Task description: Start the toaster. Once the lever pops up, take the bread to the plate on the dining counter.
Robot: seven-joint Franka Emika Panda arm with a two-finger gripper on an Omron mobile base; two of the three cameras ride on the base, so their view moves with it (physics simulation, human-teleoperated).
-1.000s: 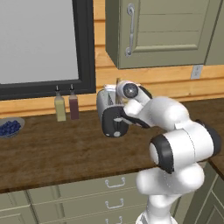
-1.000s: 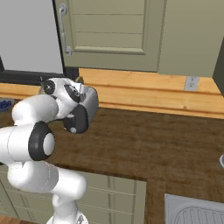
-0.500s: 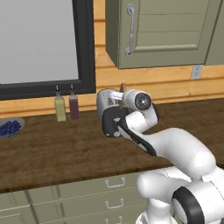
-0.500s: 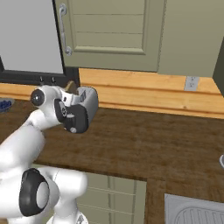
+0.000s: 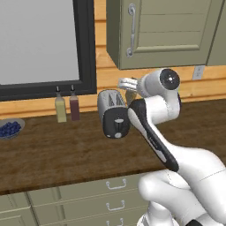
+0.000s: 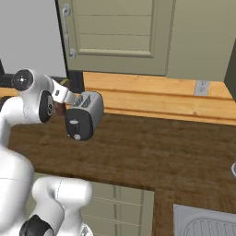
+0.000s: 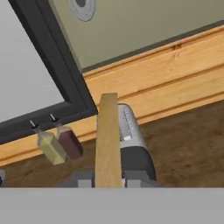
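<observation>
The silver toaster stands on the wooden wall counter with its black end panel facing me. My gripper hovers just above and in front of the toaster's slots, shut on the bread. In the hand view the tan slice shows edge-on between my fingertips, with the toaster below and beyond it. The right base view has the toaster beside my hand. In the left base view a bit of the bread shows under the hand. The plate and the dining counter are out of view.
Two small bottles stand left of the toaster under a black-framed window. A bowl of blueberries sits at the far left. Green wall cabinets hang overhead. A sink lies at the counter's right end.
My arm has unfolded, with the elbow swinging down and to the side. The hand has drawn back from over the toaster towards me and risen slightly with the bread in it.
</observation>
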